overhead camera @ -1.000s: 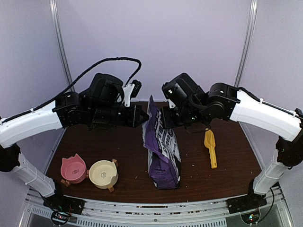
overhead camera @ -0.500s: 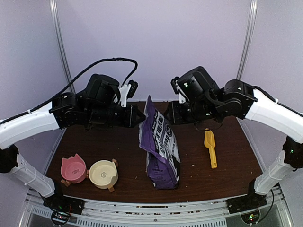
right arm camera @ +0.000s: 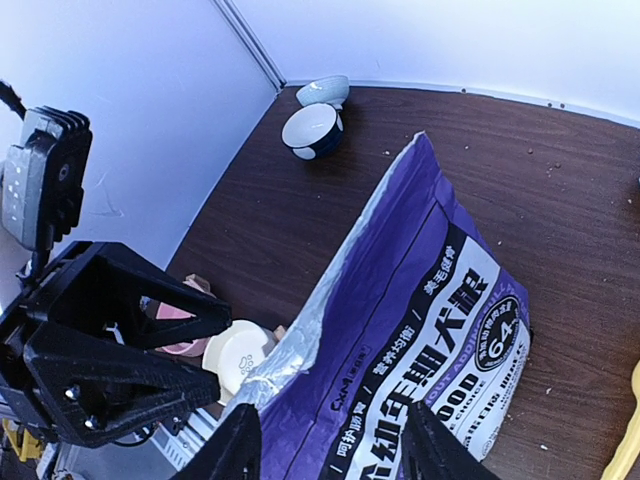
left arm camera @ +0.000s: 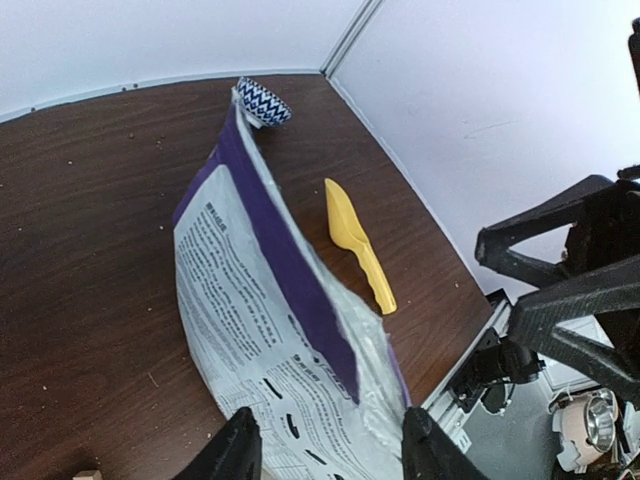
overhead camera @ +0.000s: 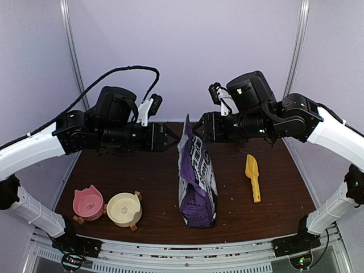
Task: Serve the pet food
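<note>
Purple-and-white, the large printed bag [overhead camera: 198, 176] stood upright in the middle of the dark brown wooden table [overhead camera: 142, 170], with silvery lining showing along its top edge. The left gripper [overhead camera: 172, 138] hung just left of the bag's top, fingers spread and holding nothing. The right gripper [overhead camera: 197, 129], close on the opposite side, was likewise spread and empty. The pet food could not be seen in any view. A yellow plastic scoop [overhead camera: 252, 177] lay right of the bag. A pink cat-eared bowl [overhead camera: 87, 202] and a cream round bowl [overhead camera: 124, 207] sat side by side at front left.
</note>
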Robot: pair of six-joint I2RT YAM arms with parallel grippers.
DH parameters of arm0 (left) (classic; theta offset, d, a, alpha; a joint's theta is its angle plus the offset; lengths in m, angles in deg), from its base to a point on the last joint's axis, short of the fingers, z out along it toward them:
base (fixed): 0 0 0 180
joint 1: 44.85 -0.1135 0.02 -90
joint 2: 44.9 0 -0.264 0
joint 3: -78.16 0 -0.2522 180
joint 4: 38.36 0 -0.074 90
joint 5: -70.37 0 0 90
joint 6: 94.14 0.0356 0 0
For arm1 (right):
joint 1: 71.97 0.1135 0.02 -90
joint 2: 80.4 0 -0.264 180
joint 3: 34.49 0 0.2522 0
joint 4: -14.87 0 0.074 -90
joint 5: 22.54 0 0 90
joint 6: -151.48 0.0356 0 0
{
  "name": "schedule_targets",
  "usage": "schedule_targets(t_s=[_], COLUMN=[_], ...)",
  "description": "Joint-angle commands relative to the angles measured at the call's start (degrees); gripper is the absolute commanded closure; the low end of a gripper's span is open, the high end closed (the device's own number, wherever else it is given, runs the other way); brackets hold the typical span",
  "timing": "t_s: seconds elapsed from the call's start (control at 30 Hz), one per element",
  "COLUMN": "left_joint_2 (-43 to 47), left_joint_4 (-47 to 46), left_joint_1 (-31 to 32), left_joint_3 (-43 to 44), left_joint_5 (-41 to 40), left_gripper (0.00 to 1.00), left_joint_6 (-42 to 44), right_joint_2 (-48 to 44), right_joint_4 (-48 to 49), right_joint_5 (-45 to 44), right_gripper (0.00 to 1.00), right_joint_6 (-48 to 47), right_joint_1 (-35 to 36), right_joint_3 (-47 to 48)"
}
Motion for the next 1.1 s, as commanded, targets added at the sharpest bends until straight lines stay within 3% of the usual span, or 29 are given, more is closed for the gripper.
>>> schedule_targets(t_s=[0.0, 0.43, 0.87, 1.07], left_joint_2=[0.6, -2.1, -3.8, -5.1], left_joint_4=[-5.6, -2.9, -4.1, -6.8], left_joint_1=[-0.3, -0.4, -0.4, -0.4], left_joint_3=[-0.3, 0.5, 0.2, 0.2], left_joint_5=[4.2, 4.9, 6.6, 8.1], left_gripper=[0.49, 0.53, 0.82, 0.87], left_joint_6=[-0.4, -1.0, -0.8, 1.0], right_joint_2=[1.6, 4.9, 8.3, 9.4], right_joint_4=[1.9, 3.0, 1.0, 0.5], right_joint_5=[2.2, 3.1, 1.5, 2.3], right_gripper=[0.53, 0.55, 0.62, 0.58], right_joint_6=[1.0, 1.8, 2.0, 1.3], right_joint_1=[0.2, 0.2, 0.2, 0.2], right_joint_3=[-0.1, 0.9, 3.3, 2.7])
